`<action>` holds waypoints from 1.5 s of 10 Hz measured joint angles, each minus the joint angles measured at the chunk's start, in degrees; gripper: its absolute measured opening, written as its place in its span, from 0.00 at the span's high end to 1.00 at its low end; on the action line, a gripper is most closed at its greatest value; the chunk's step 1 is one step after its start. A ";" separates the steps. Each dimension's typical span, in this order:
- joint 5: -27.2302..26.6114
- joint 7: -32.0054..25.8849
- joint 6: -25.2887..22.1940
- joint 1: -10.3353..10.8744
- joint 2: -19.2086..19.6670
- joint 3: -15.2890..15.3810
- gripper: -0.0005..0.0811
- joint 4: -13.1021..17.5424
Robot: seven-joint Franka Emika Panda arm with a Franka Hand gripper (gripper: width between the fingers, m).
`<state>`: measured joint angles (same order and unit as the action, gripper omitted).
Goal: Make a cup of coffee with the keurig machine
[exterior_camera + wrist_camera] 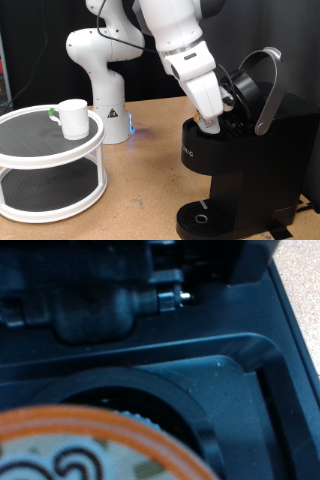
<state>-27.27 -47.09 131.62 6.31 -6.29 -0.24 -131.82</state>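
Observation:
The keurig machine (240, 165) stands at the exterior view's right with its lid raised and the silver-grey handle (270, 95) tilted up. My gripper (210, 122) reaches down into the open brew chamber, and its fingertips are visible at the machine's rim. In the wrist view a foil-topped pod with an orange rim (90, 445) fills the near corner, over the black round pod holder (215, 405). No fingers show there, but the pod is held. The white cup (72, 117) stands on the top shelf of a rack, far from the gripper.
The white two-tier round rack (50, 150) stands at the exterior view's left on the wooden table (140, 190). The arm's white base (105, 95) stands behind it. The machine's drip tray (203, 217) sits bare at the bottom.

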 joint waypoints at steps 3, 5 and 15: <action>0.88 0.49 0.10 0.01 1.25 0.47 0.46 0.71; 2.33 1.57 0.09 0.01 1.84 1.05 0.46 0.93; -4.29 -2.12 0.43 -0.15 1.50 0.63 0.01 1.12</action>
<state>-31.56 -49.21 132.06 6.17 -4.79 0.38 -130.70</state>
